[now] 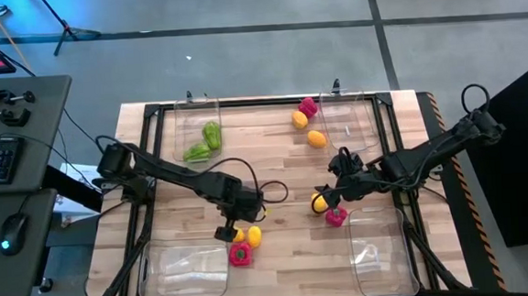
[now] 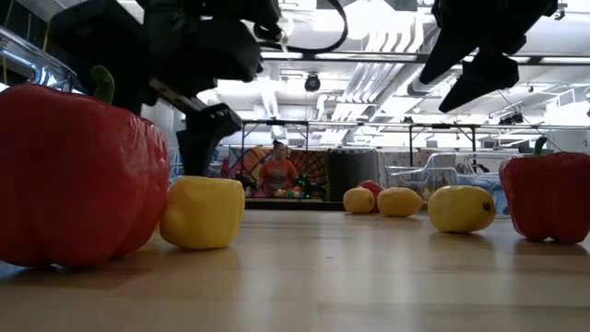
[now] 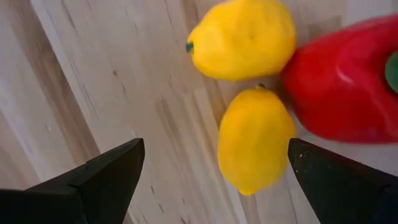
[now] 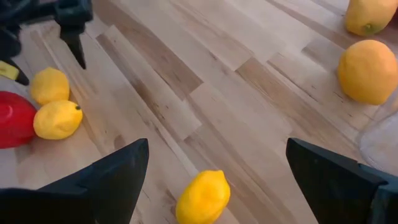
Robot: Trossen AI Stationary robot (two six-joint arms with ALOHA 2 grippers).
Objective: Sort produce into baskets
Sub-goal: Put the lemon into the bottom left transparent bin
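My left gripper (image 1: 225, 231) is open just above the table, its fingers standing either side of a yellow lemon (image 3: 255, 140) without touching it. A second yellow piece (image 3: 242, 37) and a red pepper (image 3: 342, 87) lie right beside that lemon, all resting on the wood. My right gripper (image 1: 328, 195) is open and empty over another lemon (image 4: 202, 198), which lies beside a red pepper (image 1: 336, 217). Two green pieces (image 1: 204, 142) lie in the far-left basket (image 1: 197, 111). Two orange pieces (image 1: 316, 137) and a magenta one (image 1: 308, 107) lie by the far-right basket (image 1: 354, 115).
Two clear baskets stand at the near edge, one on the left (image 1: 181, 268) and one on the right (image 1: 380, 251). A black frame (image 1: 270, 101) runs round the tabletop. The left arm's cable (image 1: 271, 192) loops over the middle. A person (image 2: 277, 171) shows in the room beyond.
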